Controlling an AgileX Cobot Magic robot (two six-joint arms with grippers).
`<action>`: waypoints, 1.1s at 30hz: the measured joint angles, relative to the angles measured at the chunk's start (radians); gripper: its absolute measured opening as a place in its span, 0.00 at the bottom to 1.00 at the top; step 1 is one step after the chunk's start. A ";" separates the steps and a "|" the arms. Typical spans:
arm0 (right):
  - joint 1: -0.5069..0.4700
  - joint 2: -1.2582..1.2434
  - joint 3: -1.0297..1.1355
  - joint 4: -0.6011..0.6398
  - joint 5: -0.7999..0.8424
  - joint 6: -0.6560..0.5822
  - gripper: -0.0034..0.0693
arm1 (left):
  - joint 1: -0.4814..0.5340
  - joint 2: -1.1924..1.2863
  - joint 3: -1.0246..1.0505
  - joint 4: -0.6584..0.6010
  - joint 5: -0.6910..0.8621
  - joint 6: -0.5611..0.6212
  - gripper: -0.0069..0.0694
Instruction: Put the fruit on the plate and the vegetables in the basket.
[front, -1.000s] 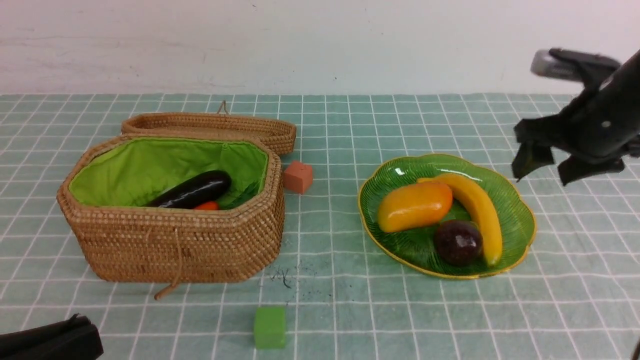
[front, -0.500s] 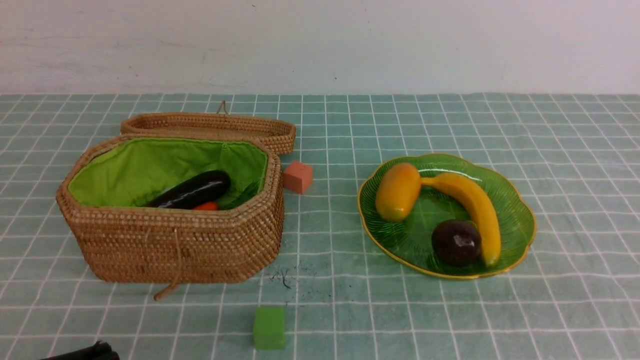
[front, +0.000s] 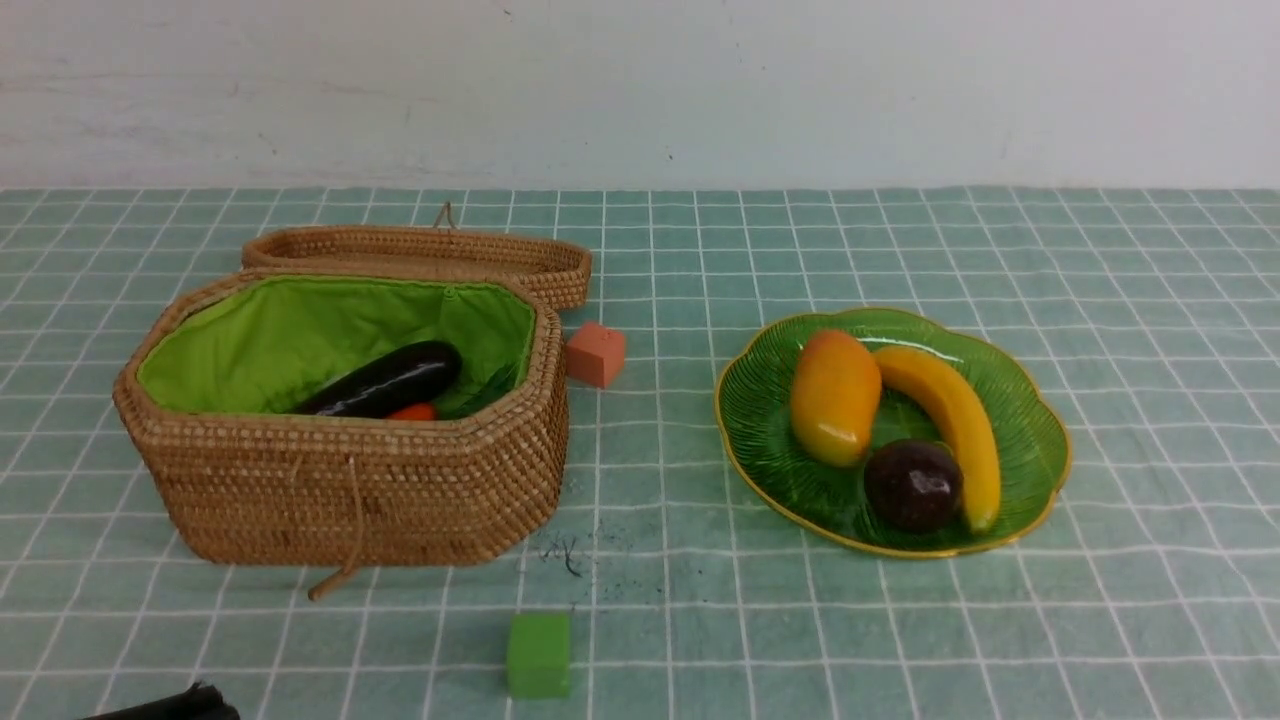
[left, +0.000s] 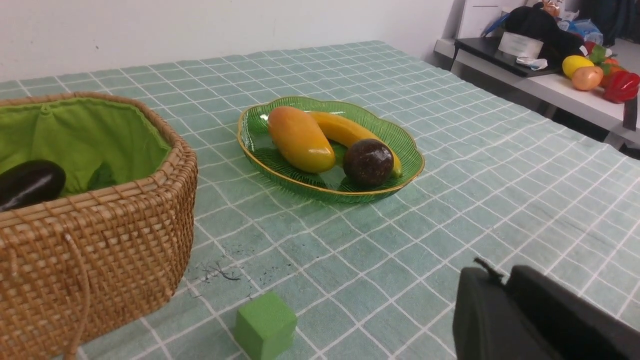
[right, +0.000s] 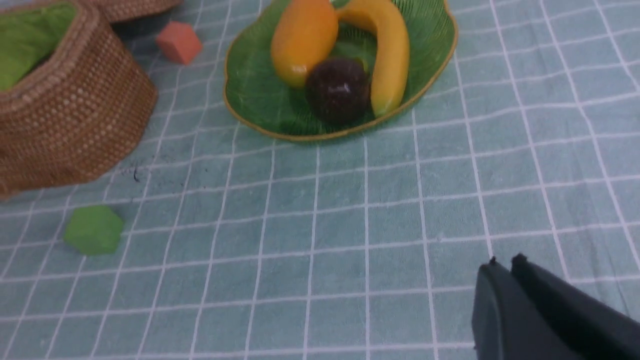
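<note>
Checked cloth (front: 660, 640); right of the basket (front: 360, 490), a plate (front: 1040, 500) of fruit (front: 836, 398); both grippers (left: 500, 280) (right: 505, 265) pinched narrow.

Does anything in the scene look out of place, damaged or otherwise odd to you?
Nothing looks spilled or broken. The one oddity is a dark, scribble-like mark on the cloth between the basket and the green cube, breaking its plain grid; I cannot tell what made it.
</note>
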 joint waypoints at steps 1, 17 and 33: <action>0.000 0.000 0.003 -0.001 -0.008 0.000 0.10 | 0.000 0.000 0.000 0.000 0.000 0.000 0.17; -0.018 -0.079 0.367 -0.178 -0.491 -0.035 0.02 | 0.000 0.000 0.000 0.000 0.018 0.000 0.19; -0.021 -0.122 0.531 -0.204 -0.565 -0.014 0.02 | 0.000 0.000 0.000 0.000 0.019 0.000 0.21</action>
